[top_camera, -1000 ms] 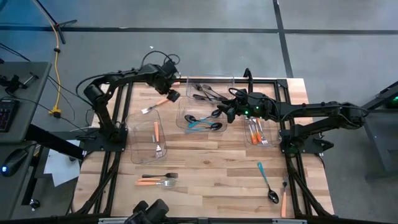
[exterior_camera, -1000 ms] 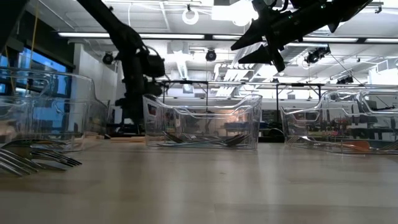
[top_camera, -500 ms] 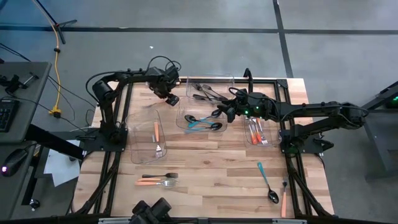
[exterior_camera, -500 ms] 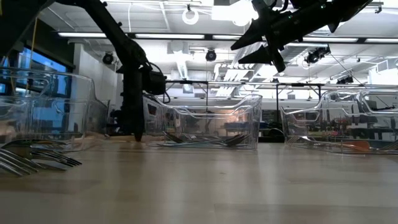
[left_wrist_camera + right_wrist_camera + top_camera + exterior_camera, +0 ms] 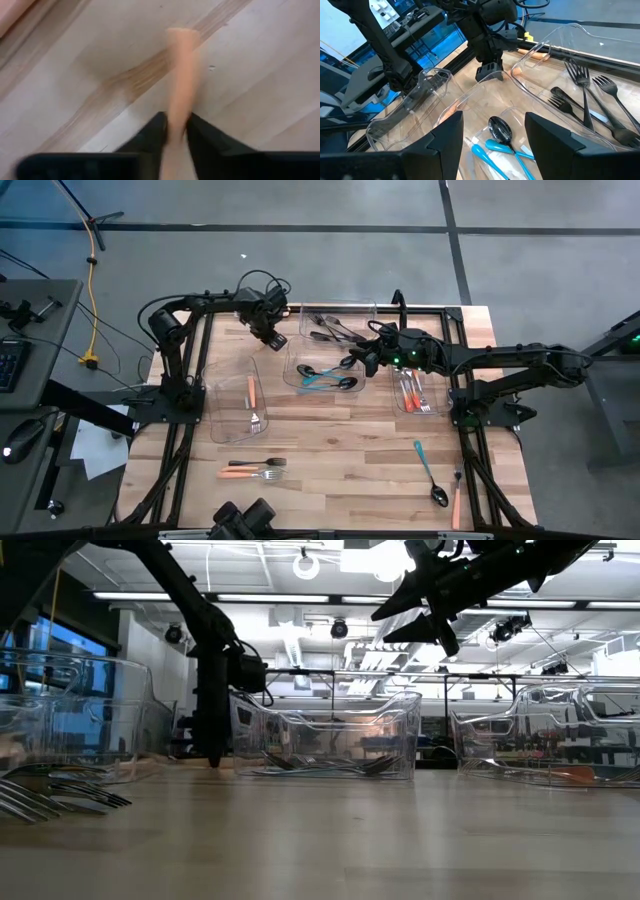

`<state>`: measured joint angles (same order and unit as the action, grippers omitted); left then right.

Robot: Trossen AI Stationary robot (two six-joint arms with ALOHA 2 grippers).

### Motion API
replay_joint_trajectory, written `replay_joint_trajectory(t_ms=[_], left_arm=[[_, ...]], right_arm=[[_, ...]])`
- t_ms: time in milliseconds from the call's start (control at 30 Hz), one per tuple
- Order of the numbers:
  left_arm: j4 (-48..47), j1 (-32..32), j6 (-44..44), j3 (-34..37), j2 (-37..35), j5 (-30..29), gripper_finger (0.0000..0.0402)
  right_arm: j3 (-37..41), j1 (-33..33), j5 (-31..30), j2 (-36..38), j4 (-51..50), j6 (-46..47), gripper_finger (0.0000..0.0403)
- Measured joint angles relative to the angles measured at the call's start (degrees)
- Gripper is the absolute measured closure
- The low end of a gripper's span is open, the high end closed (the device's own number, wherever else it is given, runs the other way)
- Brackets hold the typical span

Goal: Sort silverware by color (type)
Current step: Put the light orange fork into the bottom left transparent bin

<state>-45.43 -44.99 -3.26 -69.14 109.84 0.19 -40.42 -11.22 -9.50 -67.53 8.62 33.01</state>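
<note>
Down at the wooden table's far left, an orange plastic utensil handle (image 5: 181,80) is pinched between the left gripper's (image 5: 175,131) two dark fingers.

Only the handle is seen, lying on the bare wood table (image 5: 340,465) just beside the far end of the left clear plastic bin (image 5: 240,402), which holds an orange-handled fork (image 5: 252,405). Teal and black spoons (image 5: 328,376) are kept in the middle clear bin (image 5: 310,385), all-black forks (image 5: 587,107) in the far bin, orange-handled pieces (image 5: 410,392) in the right bin. Loose forks (image 5: 250,468) and a teal-handled spoon (image 5: 428,470) are left on the near table. The right gripper (image 5: 362,360) is held partly open, empty, above the middle bin.
</note>
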Motion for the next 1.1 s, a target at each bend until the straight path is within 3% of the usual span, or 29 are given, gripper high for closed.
replay_joint_trajectory(t_ms=[67,300,433,767,933,1100], left_arm=[[0.0,0.0,0.9,0.0,-0.1,0.0,0.0378],[-0.5,0.0,1.3,0.1,-0.8,0.2,0.038],[-1.5,0.0,2.8,-0.4,-5.0,0.4,0.038],[4.1,1.4,3.4,-1.8,-31.5,1.7,0.038],[11.4,6.8,1.6,-1.6,-45.4,4.1,0.038],[22.4,14.6,-3.9,3.7,-57.0,4.2,0.038]], right_arm=[[0.0,0.0,0.0,0.0,0.0,0.0,0.0206],[0.0,0.0,0.0,0.0,0.0,0.0,0.0206],[0.0,0.0,0.0,0.0,0.0,0.0,0.0206],[0.0,0.0,0.6,0.0,-0.3,0.6,0.0206],[0.0,0.0,0.7,0.0,-0.3,0.5,0.0206],[0.0,0.0,0.7,0.0,-0.2,0.5,0.0206]])
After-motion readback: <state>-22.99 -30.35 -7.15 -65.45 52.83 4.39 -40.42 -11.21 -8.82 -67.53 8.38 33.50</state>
